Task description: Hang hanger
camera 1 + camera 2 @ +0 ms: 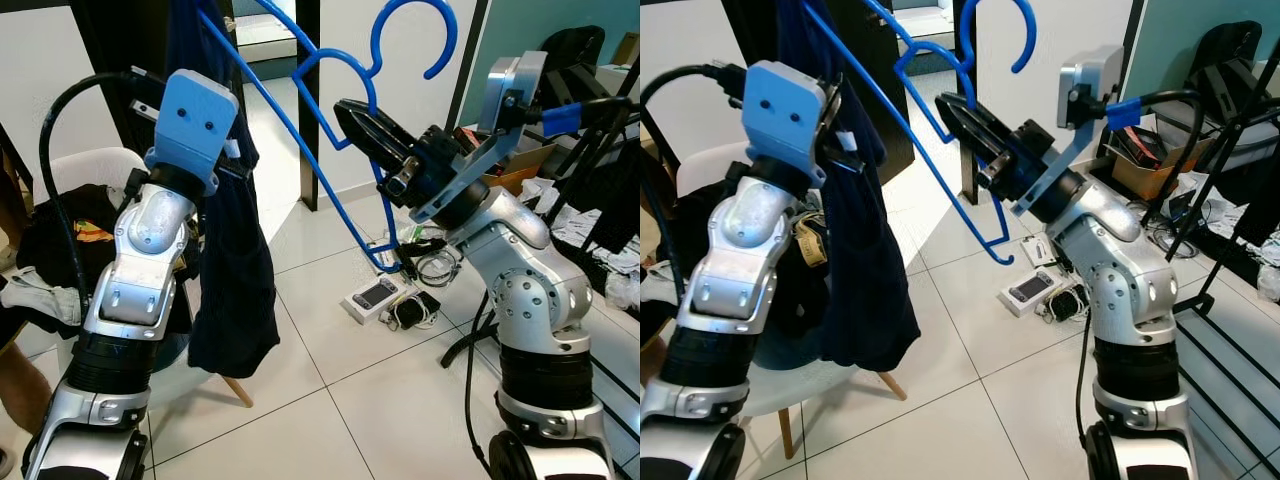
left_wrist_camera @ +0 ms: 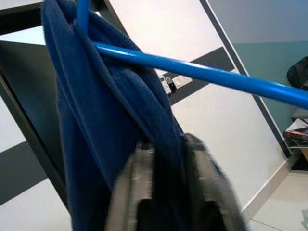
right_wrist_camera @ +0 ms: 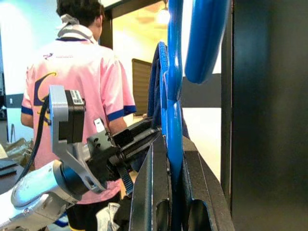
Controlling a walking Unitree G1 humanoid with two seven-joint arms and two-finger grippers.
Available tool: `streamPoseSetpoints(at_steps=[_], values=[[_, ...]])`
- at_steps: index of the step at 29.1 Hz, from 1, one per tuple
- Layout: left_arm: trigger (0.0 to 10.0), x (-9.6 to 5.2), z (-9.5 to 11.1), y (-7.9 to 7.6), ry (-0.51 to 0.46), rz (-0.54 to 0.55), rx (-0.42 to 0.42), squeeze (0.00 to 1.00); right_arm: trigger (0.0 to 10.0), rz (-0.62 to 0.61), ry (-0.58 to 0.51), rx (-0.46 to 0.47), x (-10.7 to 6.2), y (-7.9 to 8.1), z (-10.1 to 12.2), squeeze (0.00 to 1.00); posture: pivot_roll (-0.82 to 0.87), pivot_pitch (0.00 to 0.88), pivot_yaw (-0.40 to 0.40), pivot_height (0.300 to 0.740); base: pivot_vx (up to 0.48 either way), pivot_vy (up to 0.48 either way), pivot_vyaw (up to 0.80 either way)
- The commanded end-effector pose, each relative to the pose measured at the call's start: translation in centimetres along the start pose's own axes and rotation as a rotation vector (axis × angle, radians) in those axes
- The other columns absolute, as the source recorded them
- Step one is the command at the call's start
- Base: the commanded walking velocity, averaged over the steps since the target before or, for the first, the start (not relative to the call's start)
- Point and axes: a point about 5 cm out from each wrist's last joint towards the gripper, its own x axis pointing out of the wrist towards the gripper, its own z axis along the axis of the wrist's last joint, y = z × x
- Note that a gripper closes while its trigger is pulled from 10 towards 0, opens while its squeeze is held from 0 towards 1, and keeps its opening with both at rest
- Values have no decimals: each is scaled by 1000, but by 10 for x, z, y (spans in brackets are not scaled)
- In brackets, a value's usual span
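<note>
A blue plastic hanger (image 1: 300, 150) is held up at chest height, its hook (image 1: 440, 40) pointing upward. My right gripper (image 1: 350, 120) is shut on the hanger just below the hook, and the right wrist view shows the blue plastic (image 3: 174, 72) pinched between the fingers. A dark navy garment (image 1: 235, 290) is draped over the hanger's left end and hangs down long. My left gripper (image 1: 845, 140) is raised beside it and is shut on the navy cloth (image 2: 110, 120), just under the hanger's bar (image 2: 216, 79).
A white chair (image 1: 90, 165) piled with clothes stands behind my left arm. Phones and cables (image 1: 390, 295) lie on the tiled floor. A black rack (image 1: 1230, 200) stands at the right. A person in a pink shirt (image 3: 82, 77) stands close on the left.
</note>
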Motion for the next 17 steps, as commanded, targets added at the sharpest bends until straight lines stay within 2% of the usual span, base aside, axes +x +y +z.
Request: streamPoseSetpoints(at_steps=[1, 3, 4, 5, 6, 7, 9, 10, 13, 16, 17], values=[[10000, -2, -3, 5, 8, -2, 19, 1000, 10000, 34, -70, -24, 3, 4, 15, 0, -12, 3, 26, 740, 0, 0, 0], [10000, -1, 0, 6, -7, -34, -34, 1000, 10000, 32, -65, -36, 3, 4, 16, 0, -11, 3, 25, 740, 0, 0, 0], [10000, -1, 0, 6, -7, -34, -34, 1000, 10000, 32, -65, -36, 3, 4, 16, 0, -11, 3, 25, 740, 0, 0, 0], [10000, -2, 1, 6, -12, -63, -101, 1000, 10000, 26, -66, -38, 2, 3, 17, 0, -10, 3, 25, 740, 0, 0, 0], [10000, -2, 1, 6, -12, -63, -101, 1000, 10000, 26, -66, -38, 2, 3, 17, 0, -10, 3, 25, 740, 0, 0, 0], [10000, -4, 3, 6, -20, -90, -168, 1000, 10000, 17, -67, -43, 2, 1, 19, 0, -10, 4, 25, 740, 0, 0, 0], [10000, -4, 3, 6, -20, -90, -168, 1000, 10000, 17, -67, -43, 2, 1, 19, 0, -10, 4, 25, 740, 0, 0, 0], [10000, -5, 6, 9, -37, -93, -205, 1000, 10000, 2, -68, -46, 2, -2, 20, 0, -7, 6, 24, 740, 0, 0, 0], [10000, -7, 8, 13, -55, -85, -226, 1000, 10000, -13, -68, -49, 1, -4, 21, 0, -7, 6, 24, 740, 0, 0, 0], [10000, -15, 6, 14, -36, -67, -397, 1000, 10000, -49, -72, -66, 4, -8, 23, 0, 2, 10, 14, 740, 0, 0, 0], [10000, -16, 6, 13, -35, -65, -431, 1000, 10000, -53, -74, -68, 4, -8, 24, 0, 2, 10, 14, 740, 0, 0, 0]])
